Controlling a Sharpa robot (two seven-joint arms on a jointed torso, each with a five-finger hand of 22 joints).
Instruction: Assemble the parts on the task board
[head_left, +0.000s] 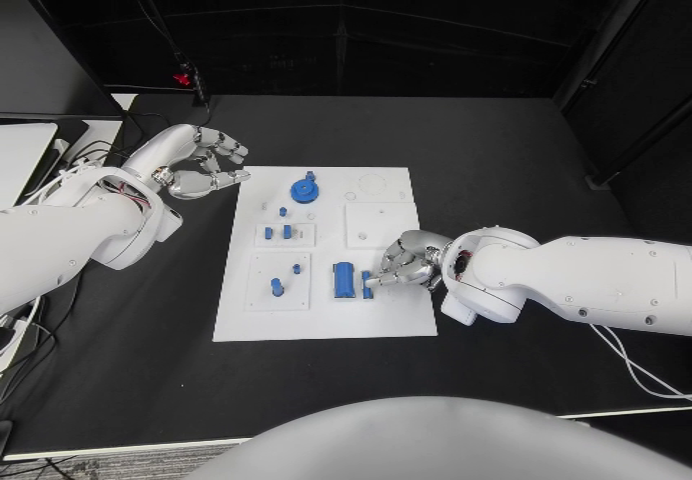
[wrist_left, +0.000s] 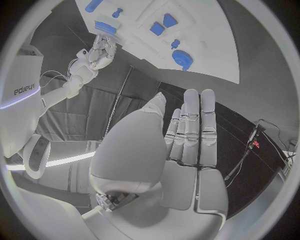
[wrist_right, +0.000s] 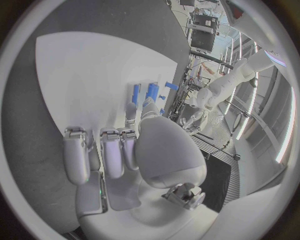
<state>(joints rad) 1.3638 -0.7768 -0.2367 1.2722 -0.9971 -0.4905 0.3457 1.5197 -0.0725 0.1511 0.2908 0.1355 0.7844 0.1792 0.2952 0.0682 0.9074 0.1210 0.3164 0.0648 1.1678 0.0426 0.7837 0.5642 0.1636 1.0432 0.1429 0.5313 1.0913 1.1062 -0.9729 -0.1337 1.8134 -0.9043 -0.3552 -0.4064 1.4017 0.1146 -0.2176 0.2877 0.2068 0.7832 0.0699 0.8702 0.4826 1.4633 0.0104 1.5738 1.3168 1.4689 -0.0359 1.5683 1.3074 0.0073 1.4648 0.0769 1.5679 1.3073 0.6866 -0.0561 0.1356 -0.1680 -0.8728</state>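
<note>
- the left hand (head_left: 205, 160) hovers over the black table (head_left: 144, 330), just off the upper left corner of the task board (head_left: 389, 325). its fingers are loosely curled in the head view and stretched out side by side in the left wrist view (wrist_left: 187, 145); it holds nothing and touches nothing.
- the task board is a white rectangular plate in the middle of the table, with several shallow square recesses.
- near the board's top edge sits a round blue gear part (head_left: 304, 189), also seen from the left wrist (wrist_left: 182, 59).
- below it, small blue pegs (head_left: 286, 232) stand in a square recess; more small blue pieces (head_left: 277, 287) stand in the lower left recess.
- near the board's middle, a longer blue cylinder part (head_left: 345, 280) lies in a recess.
- the right hand (head_left: 405, 264) is over the board's right half, fingertips pointing down at a narrow blue piece (head_left: 368, 281) just beside the cylinder. whether it actually pinches that piece cannot be told; the right wrist view (wrist_right: 125, 150) shows fingers reaching toward the blue parts (wrist_right: 152, 91).
</note>
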